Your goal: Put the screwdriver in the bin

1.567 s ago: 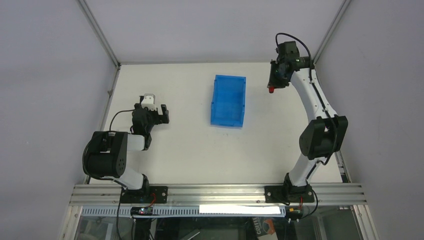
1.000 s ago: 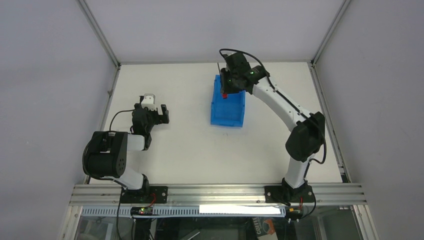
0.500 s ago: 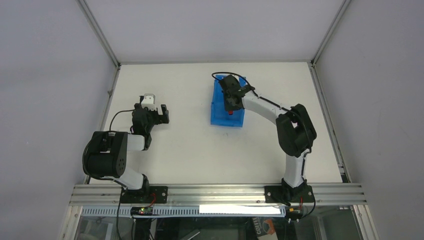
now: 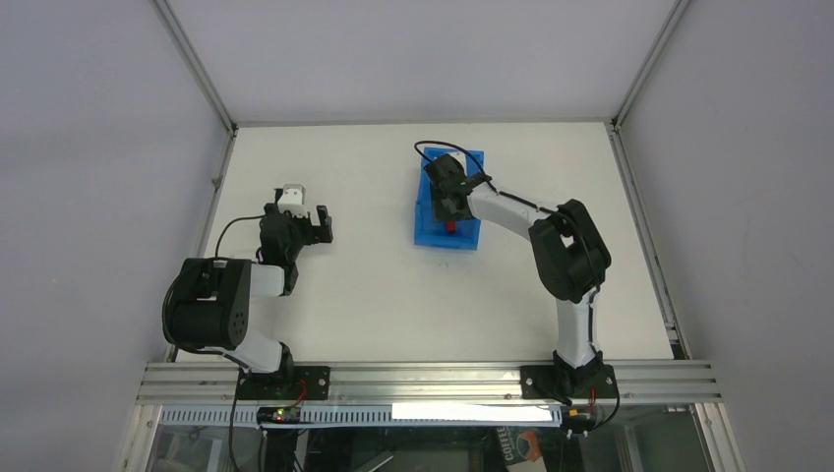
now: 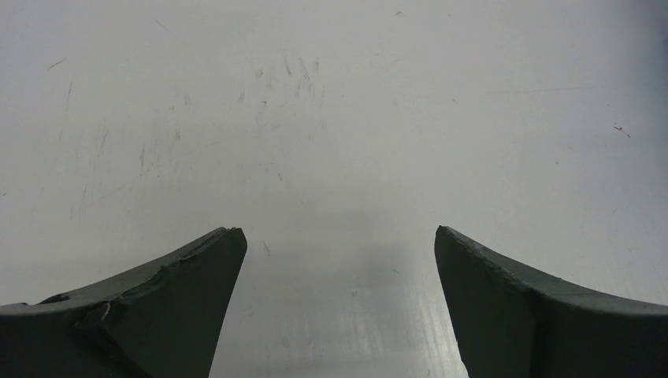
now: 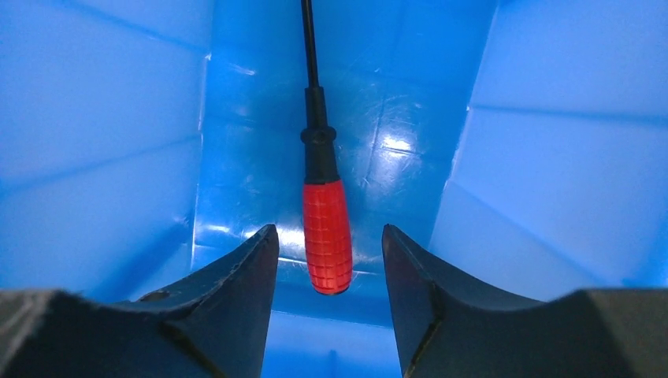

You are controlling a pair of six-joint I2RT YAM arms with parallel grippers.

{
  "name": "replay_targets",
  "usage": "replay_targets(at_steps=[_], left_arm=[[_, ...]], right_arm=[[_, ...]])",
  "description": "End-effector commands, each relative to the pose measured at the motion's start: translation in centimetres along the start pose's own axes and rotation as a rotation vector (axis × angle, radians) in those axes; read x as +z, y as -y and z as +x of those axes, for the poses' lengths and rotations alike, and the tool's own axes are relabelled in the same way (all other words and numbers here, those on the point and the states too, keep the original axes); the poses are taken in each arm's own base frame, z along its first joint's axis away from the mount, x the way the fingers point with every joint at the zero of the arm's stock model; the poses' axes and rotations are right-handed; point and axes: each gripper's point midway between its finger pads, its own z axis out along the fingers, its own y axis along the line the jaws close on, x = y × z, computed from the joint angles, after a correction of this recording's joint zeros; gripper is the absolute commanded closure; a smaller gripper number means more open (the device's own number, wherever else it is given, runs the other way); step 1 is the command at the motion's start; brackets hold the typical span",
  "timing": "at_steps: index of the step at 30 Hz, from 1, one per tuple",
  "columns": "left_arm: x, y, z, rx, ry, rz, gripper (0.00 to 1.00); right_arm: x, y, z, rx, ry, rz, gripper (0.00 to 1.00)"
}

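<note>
- The right hand reaches down into the bin with its two fingers apart. It is open and grips nothing.
- The screwdriver is inside the bin. Its red handle sits in the gap between the fingers, with blue showing on both sides of it. Its thin dark shaft points away from the hand along the bin's glossy bottom.
- The left hand is open too, with its fingers spread wide over bare table well to the left of the bin.
- The table is white and matt. The left wrist view shows fine scratches and small specks on it.
- The blue bin stands in the far middle of the table, clear of the edges.
- Plain grey walls close in the left, right and far sides, with slim metal posts running up the far corners.
- A ribbed metal rail crosses the near edge and carries both arm bases.
</note>
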Motion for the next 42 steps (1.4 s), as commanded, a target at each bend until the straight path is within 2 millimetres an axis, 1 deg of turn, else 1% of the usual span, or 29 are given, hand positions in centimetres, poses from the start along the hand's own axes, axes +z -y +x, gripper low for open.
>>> replay_targets(at_steps=[1,5,9,11,14,16,17,18,19,20,22,23,25,28,32,35,37,42], left_arm=[[-0.1,0.2,-1.6,-0.022,0.053,0.016,0.01],[-0.1,0.2,-1.5,-0.02,0.051,0.016,0.01],[-0.1,0.2,-1.5,-0.021,0.051,0.016,0.01],[-0.1,0.3,-1.6,-0.021,0.052,0.018,0.01],[-0.1,0.3,-1.6,-0.021,0.052,0.017,0.01],[-0.1,0.2,-1.5,-0.021,0.051,0.016,0.01],[-0.1,0.2,-1.5,-0.021,0.052,0.017,0.01],[-0.1,0.2,-1.6,-0.021,0.052,0.017,0.01],[-0.1,0.3,-1.5,-0.021,0.051,0.017,0.01],[-0.1,0.2,-1.5,-0.022,0.051,0.017,0.01],[-0.1,0.2,-1.5,-0.021,0.051,0.016,0.01],[-0.1,0.3,-1.6,-0.021,0.052,0.017,0.01],[-0.1,0.2,-1.6,-0.021,0.052,0.016,0.01],[-0.1,0.2,-1.5,-0.021,0.051,0.017,0.01],[-0.1,0.2,-1.5,-0.021,0.051,0.017,0.01],[-0.1,0.2,-1.6,-0.021,0.052,0.017,0.01],[-0.1,0.2,-1.5,-0.021,0.051,0.016,0.01],[-0.1,0.2,-1.5,-0.021,0.051,0.017,0.01]], right_arm=[[-2.5,-0.6,-3.7,0.044,0.119,-0.014,0.45],[-5.9,-0.4,-6.4,0.059,0.194,-0.038,0.41],[-9.0,0.2,-8.6,0.056,0.268,-0.049,0.31],[-10.4,1.2,-9.3,0.06,0.298,-0.037,0.24],[-11.3,3.5,-9.6,0.07,0.305,-0.009,0.13],[-11.6,5.4,-9.6,0.092,0.3,-0.004,0.06],[-11.5,7.0,-9.5,0.116,0.292,0.009,0.02],[-11.7,7.7,-9.3,0.127,0.287,0.005,0.01],[-11.6,9.0,-9.1,0.141,0.284,0.011,0.01],[-11.3,10.8,-8.6,0.16,0.273,0.031,0.01],[-11.4,13.1,-8.2,0.18,0.269,0.048,0.01],[-11.2,15.0,-7.9,0.206,0.262,0.071,0.01],[-11.0,17.8,-6.9,0.229,0.245,0.112,0.01],[-11.0,21.6,-6.0,0.282,0.246,0.164,0.01],[-10.6,25.6,-4.6,0.364,0.236,0.18,0.01],[-10.3,26.4,-3.9,0.413,0.235,0.149,0.01],[-10.3,26.6,-3.6,0.418,0.233,0.139,0.01],[-10.5,26.8,-3.7,0.417,0.268,0.146,0.01]])
